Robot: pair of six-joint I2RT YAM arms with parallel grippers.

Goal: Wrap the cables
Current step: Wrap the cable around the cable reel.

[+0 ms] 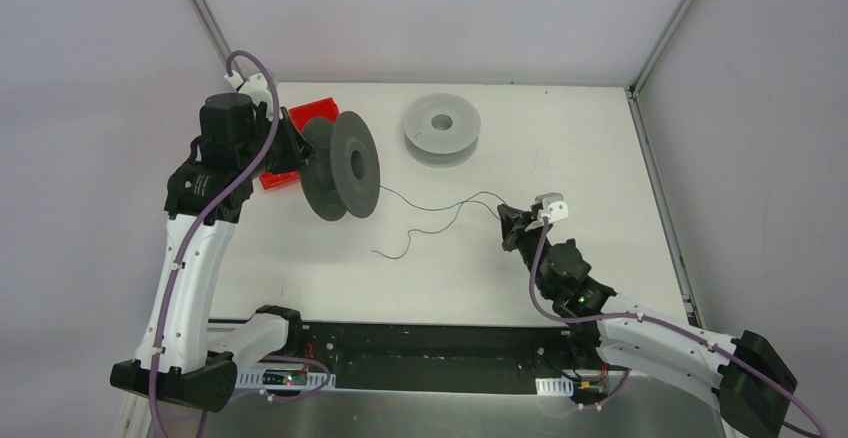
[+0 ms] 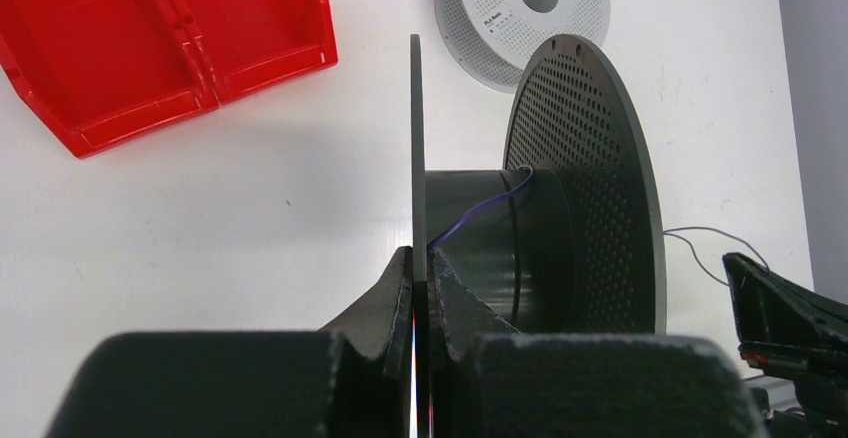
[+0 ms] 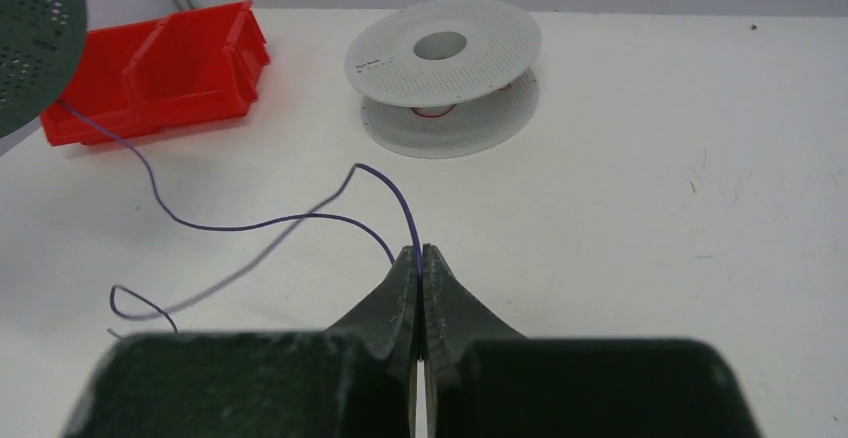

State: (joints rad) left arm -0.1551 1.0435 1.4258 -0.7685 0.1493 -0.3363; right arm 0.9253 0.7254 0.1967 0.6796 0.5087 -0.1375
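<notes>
wire (image 3: 290, 221) sits pinched between the closed fingertips of your right gripper (image 3: 421, 253), then curls over the table (image 3: 650, 208) to the dark spool (image 2: 580, 158). your left gripper (image 2: 420, 263) is clamped on that spool's thin near rim.

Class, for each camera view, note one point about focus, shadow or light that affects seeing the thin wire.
Top external: even light, the cable a hairline. Left wrist: left claw blurred up close, dark spool casting a soft shadow. Right wrist: right claw blurred at its base, cable mostly crisp.
</notes>
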